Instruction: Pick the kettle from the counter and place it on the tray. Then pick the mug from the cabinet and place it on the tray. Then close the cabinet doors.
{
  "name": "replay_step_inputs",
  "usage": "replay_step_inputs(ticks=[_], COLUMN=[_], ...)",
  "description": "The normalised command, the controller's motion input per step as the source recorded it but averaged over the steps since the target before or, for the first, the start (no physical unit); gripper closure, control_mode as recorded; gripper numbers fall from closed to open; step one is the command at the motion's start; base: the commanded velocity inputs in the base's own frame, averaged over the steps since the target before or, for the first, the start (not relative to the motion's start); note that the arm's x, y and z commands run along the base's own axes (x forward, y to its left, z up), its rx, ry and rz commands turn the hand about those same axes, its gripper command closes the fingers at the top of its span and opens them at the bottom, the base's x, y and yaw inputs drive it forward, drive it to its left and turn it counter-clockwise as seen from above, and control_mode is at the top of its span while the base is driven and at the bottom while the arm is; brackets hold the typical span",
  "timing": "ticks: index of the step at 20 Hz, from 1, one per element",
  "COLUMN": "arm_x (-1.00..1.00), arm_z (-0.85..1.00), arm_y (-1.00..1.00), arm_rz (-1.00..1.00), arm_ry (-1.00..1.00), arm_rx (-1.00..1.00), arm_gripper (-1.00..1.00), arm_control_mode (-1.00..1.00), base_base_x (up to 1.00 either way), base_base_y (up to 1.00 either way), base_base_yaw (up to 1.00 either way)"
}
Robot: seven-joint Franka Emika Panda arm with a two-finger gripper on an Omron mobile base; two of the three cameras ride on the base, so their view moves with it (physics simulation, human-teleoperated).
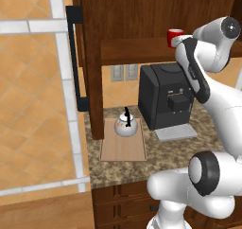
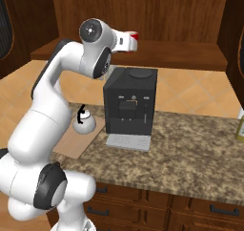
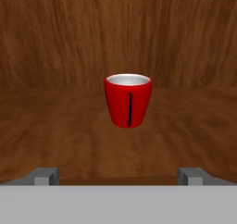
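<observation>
With the kettle [image 1: 126,124] on the tray [image 1: 124,147], the wide-open, empty gripper [image 3: 118,176] faced the mug [image 3: 128,100]; advancing around it seemed next.

Simulated kitchen: granite counter [image 2: 190,149], coffee machine [image 2: 129,101], wooden wall cabinet [image 1: 142,15], tiled wall.

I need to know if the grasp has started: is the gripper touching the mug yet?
Apart. In the hand view, the gripper has bare shelf between its spread fingertips and the mug.
</observation>
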Motion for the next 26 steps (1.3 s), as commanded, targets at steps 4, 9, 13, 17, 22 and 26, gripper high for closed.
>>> replay_step_inputs(ticks=[4, 9, 13, 17, 22, 26], arm_x=[0.15, 0.13, 0.35, 0.41, 0.37, 0.32], arm_z=[0.02, -0.04, -0.05, 0.00, 0.00, -0.07], arm_y=[-0.13, -0.08, 0.00, 0.00, -0.03, -0.12], arm_rz=[0.00, 0.00, 0.00, 0.00, 0.00, 0.00], arm_ry=[0.04, 0.02, 0.00, 0.00, 0.06, 0.07], arm_rx=[-0.04, 0.00, 0.00, 0.03, 0.00, 0.00], arm_gripper=[-1.00, -1.00, -1.00, -1.00, -1.00, -1.00], arm_control_mode=[-1.00, -1.00, -1.00, -1.00, -1.00, -1.00], base_base_x=[0.00, 0.00, 0.00, 0.00, 0.00, 0.00], base_base_y=[0.00, 0.00, 0.00, 0.00, 0.00, 0.00], base_base_yaw=[0.00, 0.00, 0.00, 0.00, 0.00, 0.00])
